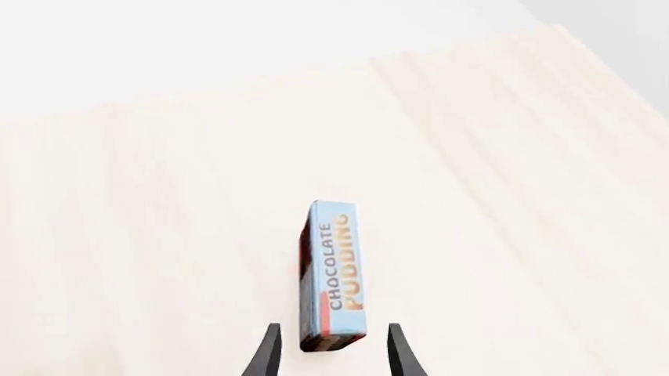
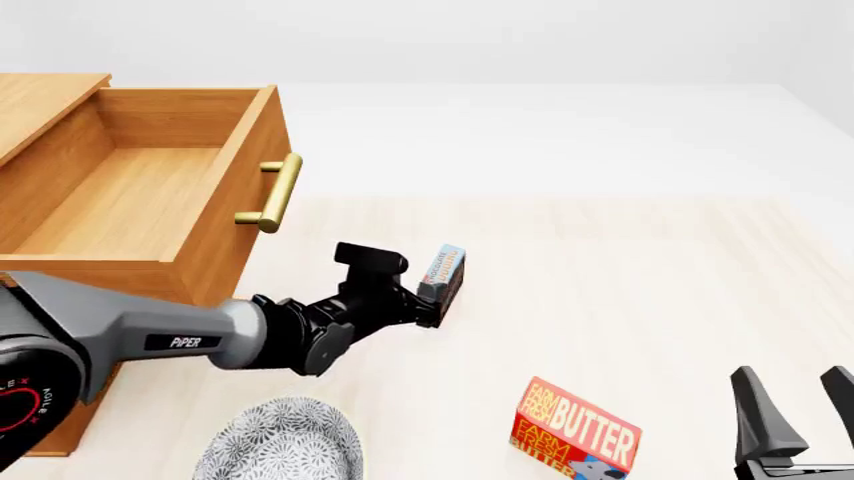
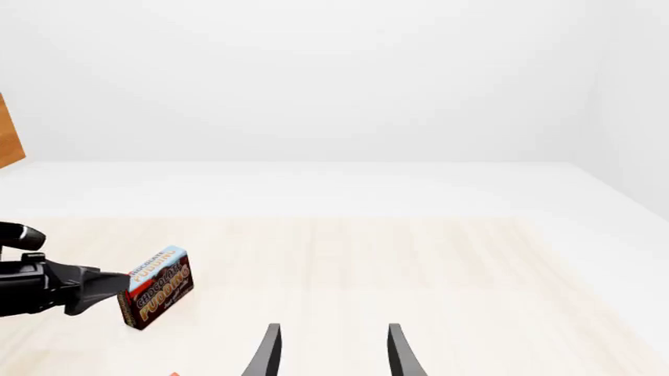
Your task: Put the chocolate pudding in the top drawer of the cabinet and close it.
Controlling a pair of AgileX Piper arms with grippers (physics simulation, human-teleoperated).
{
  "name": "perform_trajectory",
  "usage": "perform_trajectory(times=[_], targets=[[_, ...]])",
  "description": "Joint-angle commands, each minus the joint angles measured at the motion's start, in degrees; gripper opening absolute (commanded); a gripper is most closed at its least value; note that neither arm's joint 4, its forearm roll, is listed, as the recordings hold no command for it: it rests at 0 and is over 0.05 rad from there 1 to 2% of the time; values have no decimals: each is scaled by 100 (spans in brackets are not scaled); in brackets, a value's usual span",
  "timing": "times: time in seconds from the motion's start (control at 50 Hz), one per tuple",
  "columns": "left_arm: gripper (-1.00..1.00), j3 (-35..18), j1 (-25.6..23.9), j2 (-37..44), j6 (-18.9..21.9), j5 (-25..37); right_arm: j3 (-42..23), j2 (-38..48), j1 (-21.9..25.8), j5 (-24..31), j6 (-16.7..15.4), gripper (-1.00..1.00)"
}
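Now my left gripper (image 2: 430, 300) reaches, open, for the chocolate pudding (image 2: 443, 272), still on the bench (image 2: 641, 300) and meant for the gaping top drawer (image 2: 134, 190); right gripper (image 2: 798, 400) waits released.

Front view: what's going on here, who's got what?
The left gripper is open just short of the chocolate pudding, box lying on the table. The top drawer of the cabinet is pulled open and looks empty. The right gripper is open and idle near a butter box.
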Motion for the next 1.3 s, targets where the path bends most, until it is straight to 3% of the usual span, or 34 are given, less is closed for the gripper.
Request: perform_trajectory(times=[0.02,0.6,1.3], targets=[[100,-130,-26,144,-51,11,0,0,-1,0,-1,100],[100,-596,-49,702,-121,80,0,0,0,0,-1,100],[100,-707,-126,943,-223,-44,-15,16,6,-1,-3,100]])
